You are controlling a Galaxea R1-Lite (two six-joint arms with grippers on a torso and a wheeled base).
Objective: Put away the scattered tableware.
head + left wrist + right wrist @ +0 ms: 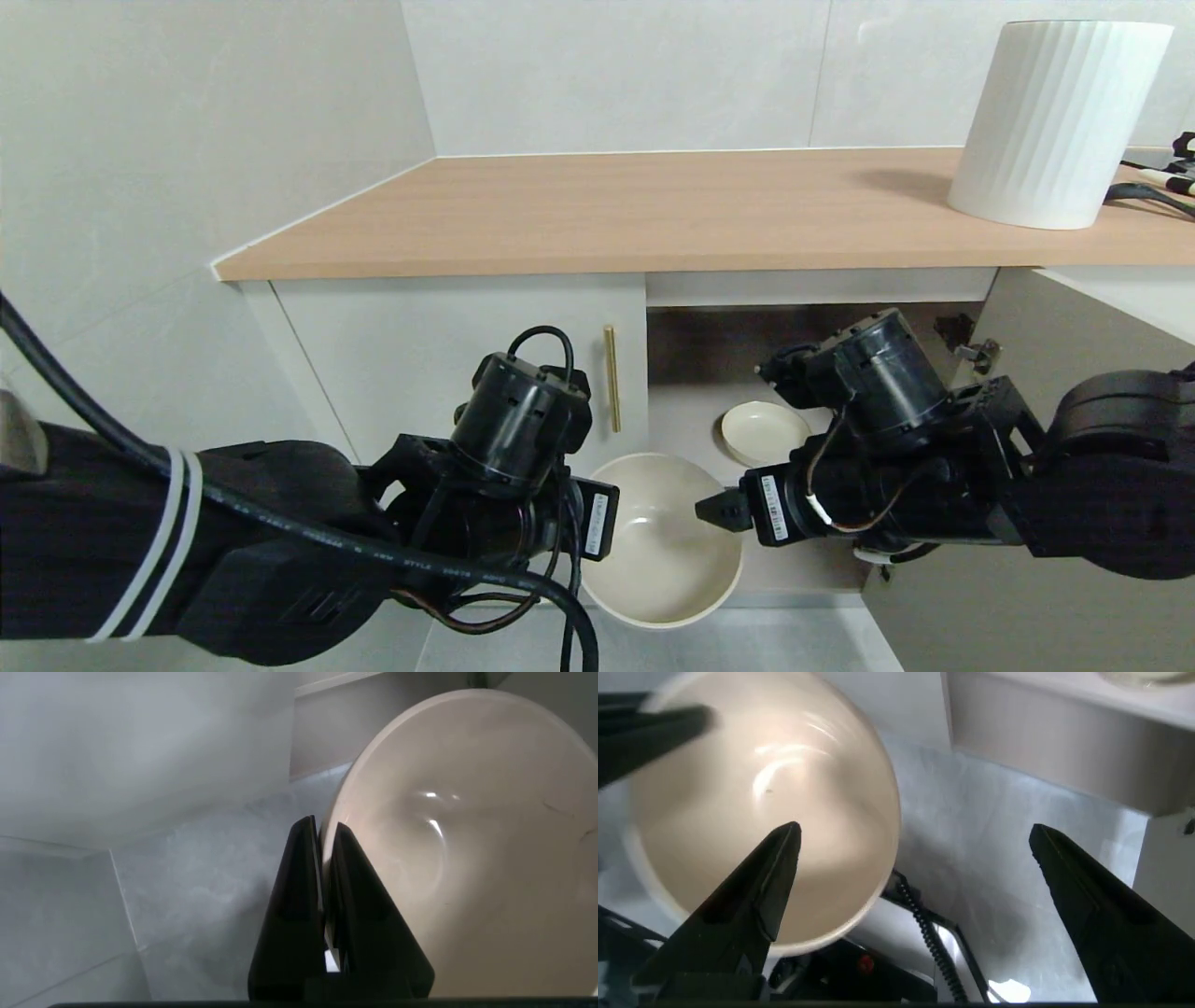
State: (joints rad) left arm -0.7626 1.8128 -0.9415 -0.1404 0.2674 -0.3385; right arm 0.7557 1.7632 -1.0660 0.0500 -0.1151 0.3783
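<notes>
A cream bowl [665, 551] hangs in the air in front of the open cabinet, low down. My left gripper [323, 835] is shut on its rim, one finger inside and one outside the bowl [467, 859]. My right gripper [915, 840] is open at the opposite side; the rim of the bowl [757, 821] lies between its spread fingers, one of them over the bowl's inside. In the head view the right gripper [709, 510] sits at the bowl's right edge. A small cream dish [764, 431] rests on the cabinet floor behind.
The left cabinet door [448, 364] with its brass handle [611, 378] is closed; the right door [1055, 579] stands open beside my right arm. On the wooden counter [607, 210] stands a tall white ribbed container [1060, 121], with utensils [1162, 182] behind it.
</notes>
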